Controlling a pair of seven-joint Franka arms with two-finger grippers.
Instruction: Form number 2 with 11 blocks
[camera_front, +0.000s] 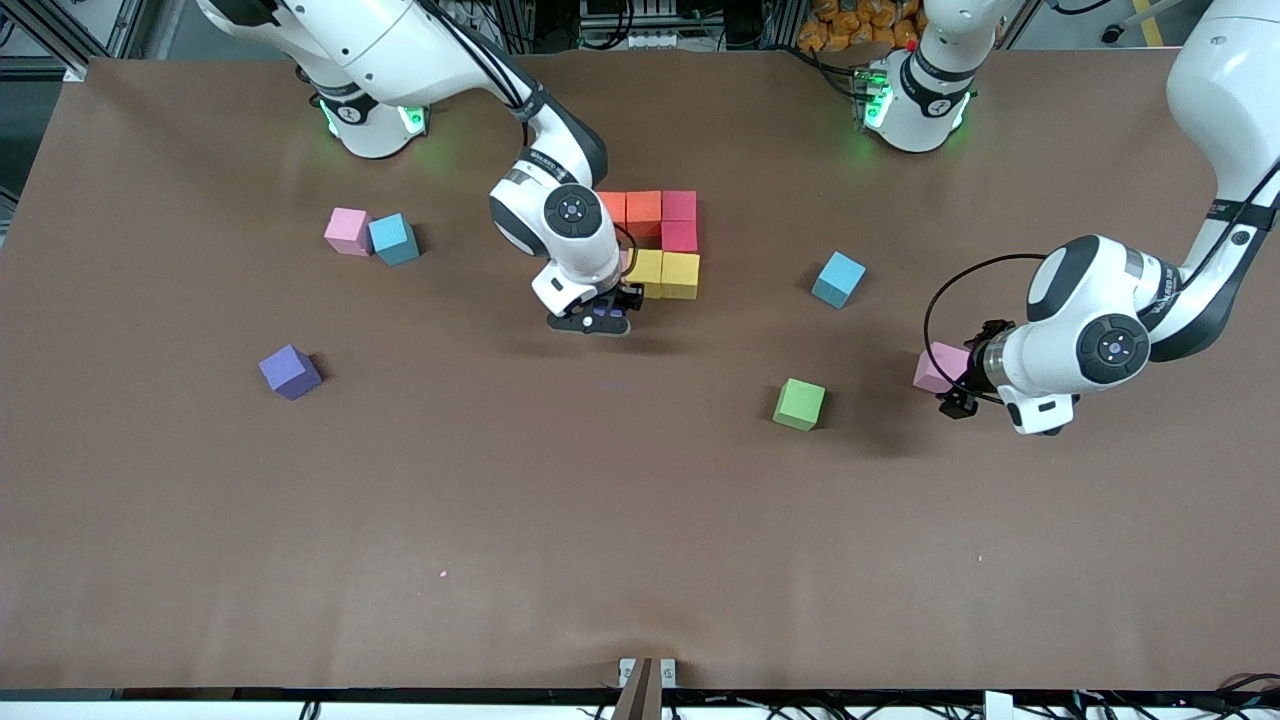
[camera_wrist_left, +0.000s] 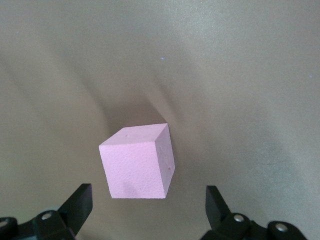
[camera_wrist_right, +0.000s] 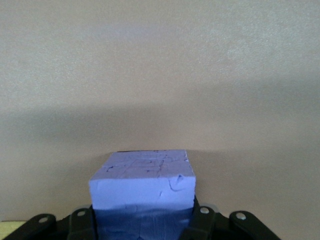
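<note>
The partly built number 2 (camera_front: 661, 240) lies mid-table: orange cubes (camera_front: 643, 212) and a red cube (camera_front: 679, 205) in its row farthest from the front camera, then another red (camera_front: 679, 236), then two yellow cubes (camera_front: 680, 275). My right gripper (camera_front: 600, 318) (camera_wrist_right: 142, 220) is shut on a purple block (camera_wrist_right: 142, 187), low over the table beside the yellow cubes. My left gripper (camera_front: 958, 396) (camera_wrist_left: 148, 210) is open, its fingers (camera_wrist_left: 77, 205) just short of a loose pink block (camera_front: 938, 366) (camera_wrist_left: 137, 162) on the table.
Loose on the table are a green cube (camera_front: 799, 404), a purple cube (camera_front: 290, 371), and a pink cube (camera_front: 348, 231) touching a light-blue cube (camera_front: 393, 239). Another light-blue cube (camera_front: 838, 279) sits between the digit and the left arm.
</note>
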